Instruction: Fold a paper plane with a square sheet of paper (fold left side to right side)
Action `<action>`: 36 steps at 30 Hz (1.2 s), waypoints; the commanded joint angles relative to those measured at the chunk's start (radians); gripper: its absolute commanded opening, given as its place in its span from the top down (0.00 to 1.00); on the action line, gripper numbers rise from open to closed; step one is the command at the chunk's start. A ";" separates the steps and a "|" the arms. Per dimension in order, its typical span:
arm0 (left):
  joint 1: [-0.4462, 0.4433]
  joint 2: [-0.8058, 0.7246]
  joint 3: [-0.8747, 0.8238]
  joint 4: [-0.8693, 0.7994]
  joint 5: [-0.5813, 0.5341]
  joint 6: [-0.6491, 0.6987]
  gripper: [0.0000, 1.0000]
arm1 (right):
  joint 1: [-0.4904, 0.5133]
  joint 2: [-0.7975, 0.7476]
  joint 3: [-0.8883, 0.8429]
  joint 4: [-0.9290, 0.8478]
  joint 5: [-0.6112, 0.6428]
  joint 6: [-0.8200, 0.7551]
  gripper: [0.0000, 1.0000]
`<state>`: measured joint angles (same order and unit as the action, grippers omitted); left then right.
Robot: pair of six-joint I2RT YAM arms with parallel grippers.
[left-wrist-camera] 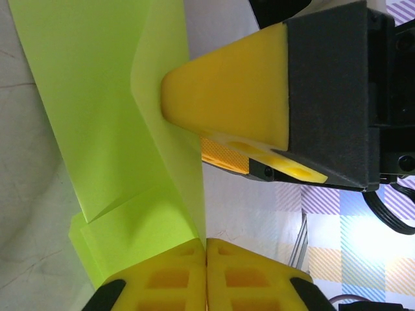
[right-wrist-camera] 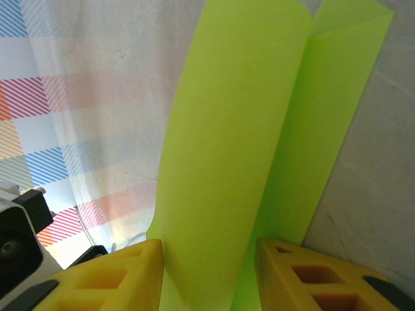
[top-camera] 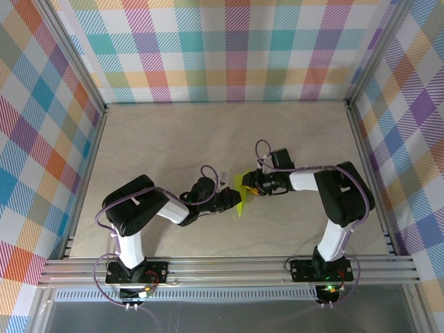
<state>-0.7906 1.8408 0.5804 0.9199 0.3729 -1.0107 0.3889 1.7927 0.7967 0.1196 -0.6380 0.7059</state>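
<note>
The square sheet of paper (top-camera: pixel 241 189) is lime green, partly folded, and stands up off the table between both arms. My left gripper (top-camera: pixel 232 200) is shut on its lower edge; in the left wrist view the paper (left-wrist-camera: pixel 104 129) runs into the seam of the closed gripper (left-wrist-camera: pixel 206 249). My right gripper (top-camera: pixel 254 187) comes in from the right. In the right wrist view a raised, curved flap of the paper (right-wrist-camera: pixel 233 162) stands in the gap of this open gripper (right-wrist-camera: pixel 207 249), its sides against both pads. One right finger (left-wrist-camera: pixel 220 84) lies against the paper's face.
The beige table (top-camera: pixel 173 139) is walled by plaid panels (top-camera: pixel 229 48) at the back and both sides. An aluminium rail (top-camera: pixel 229 267) runs along the near edge by the arm bases. Open tabletop lies behind and to the left of the paper.
</note>
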 commanded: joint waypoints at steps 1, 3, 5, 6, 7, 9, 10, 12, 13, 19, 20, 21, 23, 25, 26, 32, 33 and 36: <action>0.008 0.008 -0.002 0.038 -0.013 -0.004 0.88 | 0.011 0.025 0.019 -0.077 0.041 -0.048 0.58; 0.007 -0.004 0.001 0.018 -0.013 0.005 0.86 | 0.012 0.027 0.018 -0.076 0.041 -0.048 0.58; 0.008 -0.020 0.004 -0.007 -0.018 0.019 0.84 | 0.011 0.030 0.016 -0.075 0.042 -0.047 0.58; 0.008 -0.030 0.004 -0.025 -0.021 0.028 0.82 | 0.011 0.031 0.014 -0.075 0.041 -0.049 0.58; 0.007 -0.042 0.006 -0.044 -0.025 0.037 0.79 | 0.013 0.031 0.015 -0.076 0.042 -0.048 0.58; 0.009 -0.063 0.009 -0.080 -0.029 0.054 0.75 | 0.013 0.033 0.014 -0.078 0.043 -0.051 0.58; 0.010 -0.074 0.010 -0.096 -0.033 0.062 0.73 | 0.013 0.033 0.016 -0.080 0.043 -0.050 0.58; 0.014 -0.091 0.010 -0.124 -0.038 0.074 0.69 | 0.013 0.033 0.018 -0.084 0.044 -0.053 0.58; 0.019 -0.099 0.009 -0.133 -0.041 0.077 0.68 | 0.013 0.033 0.019 -0.086 0.046 -0.053 0.58; 0.037 -0.116 0.019 -0.191 -0.047 0.100 0.58 | 0.013 0.030 0.020 -0.098 0.051 -0.059 0.58; 0.036 -0.114 0.022 -0.196 -0.046 0.101 0.57 | 0.013 0.030 0.020 -0.098 0.051 -0.059 0.58; 0.038 -0.110 0.028 -0.198 -0.045 0.104 0.56 | 0.013 0.030 0.021 -0.098 0.051 -0.059 0.58; 0.040 -0.099 0.040 -0.204 -0.040 0.108 0.55 | 0.013 0.030 0.022 -0.099 0.051 -0.061 0.58; 0.042 -0.087 0.055 -0.206 -0.033 0.111 0.54 | 0.013 0.028 0.024 -0.102 0.052 -0.063 0.58; 0.042 -0.082 0.061 -0.209 -0.031 0.112 0.54 | 0.014 0.028 0.023 -0.103 0.052 -0.062 0.58; 0.045 -0.042 0.089 -0.217 -0.028 0.116 0.55 | 0.013 0.027 0.033 -0.128 0.061 -0.074 0.58; 0.045 -0.037 0.093 -0.221 -0.029 0.118 0.56 | 0.013 0.025 0.033 -0.132 0.062 -0.076 0.58; 0.045 -0.031 0.105 -0.245 -0.037 0.127 0.58 | 0.013 0.026 0.035 -0.142 0.067 -0.082 0.58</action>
<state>-0.7555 1.7969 0.6598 0.7029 0.3393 -0.9123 0.3946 1.7947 0.8272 0.0505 -0.6094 0.6567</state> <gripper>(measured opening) 0.423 0.419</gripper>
